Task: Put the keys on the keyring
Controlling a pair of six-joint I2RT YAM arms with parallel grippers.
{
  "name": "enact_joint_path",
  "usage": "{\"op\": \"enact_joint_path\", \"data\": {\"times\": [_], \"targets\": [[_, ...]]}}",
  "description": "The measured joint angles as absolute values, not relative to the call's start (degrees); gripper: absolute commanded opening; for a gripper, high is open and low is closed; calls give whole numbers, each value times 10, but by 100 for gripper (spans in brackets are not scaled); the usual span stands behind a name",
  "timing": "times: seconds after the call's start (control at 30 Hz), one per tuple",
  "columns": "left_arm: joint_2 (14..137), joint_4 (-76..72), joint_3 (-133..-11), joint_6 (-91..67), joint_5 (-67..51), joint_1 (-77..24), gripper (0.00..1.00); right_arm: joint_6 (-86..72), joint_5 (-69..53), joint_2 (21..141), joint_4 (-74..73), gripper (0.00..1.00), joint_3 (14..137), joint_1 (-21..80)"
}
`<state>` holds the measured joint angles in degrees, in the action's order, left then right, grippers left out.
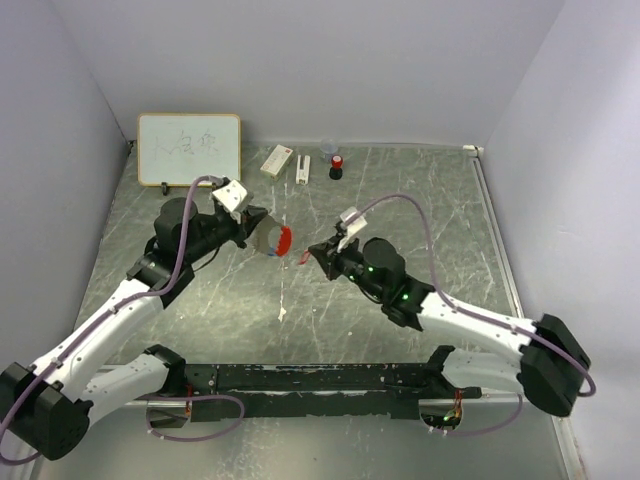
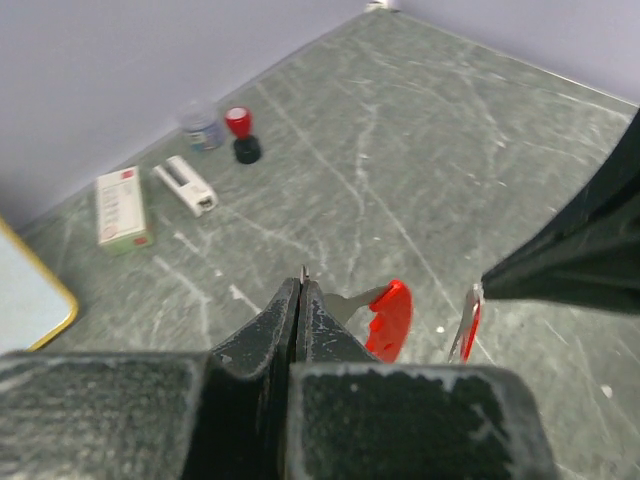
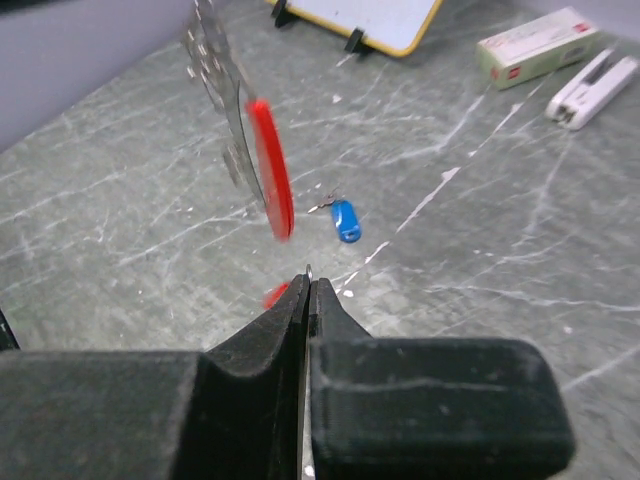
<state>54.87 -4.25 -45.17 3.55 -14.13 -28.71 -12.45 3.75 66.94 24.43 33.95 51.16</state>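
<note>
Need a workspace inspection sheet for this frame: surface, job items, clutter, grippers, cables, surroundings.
Surface: grey marbled tabletop, white scuffs, no spills seen.
Job's things: keyring held off the table, red strap hanging; red key held close beside it; blue key lying on the table.
Clutter: whiteboard, small box, white stapler, red-and-black hand stamp, small jar, all along the far edge.
Grippers: left gripper shut on keyring; right gripper shut on red key.
Cables: purple cables along both arms, loops by the bases.
Surroundings: pale walls on three sides.
</note>
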Motion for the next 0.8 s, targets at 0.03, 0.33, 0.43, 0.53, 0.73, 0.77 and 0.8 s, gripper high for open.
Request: {"op": "enact_joint_path", "data": {"times": [0.03,0.33,0.43,0.53,0.73,0.77,0.8], "targets": [[553,-45,-452,39,-161,-287,7,-119,45,648,238,0,335,512],[597,-61,-452,67,-321,-300,7,-87,96,511,169,0,317,513],[603,-60,-457,78,-341,-312,7,-80,105,488,156,0,314,514],[616,-55,-472,90,-355,-320,7,-76,110,478,146,0,312,514],[639,-40,-491,109,-372,-345,7,-68,107,477,133,0,312,515],[644,-36,-494,113,-372,-351,7,-67,105,477,131,0,312,515],[648,-33,-497,117,-372,-356,7,-66,103,477,130,0,312,515]]}}
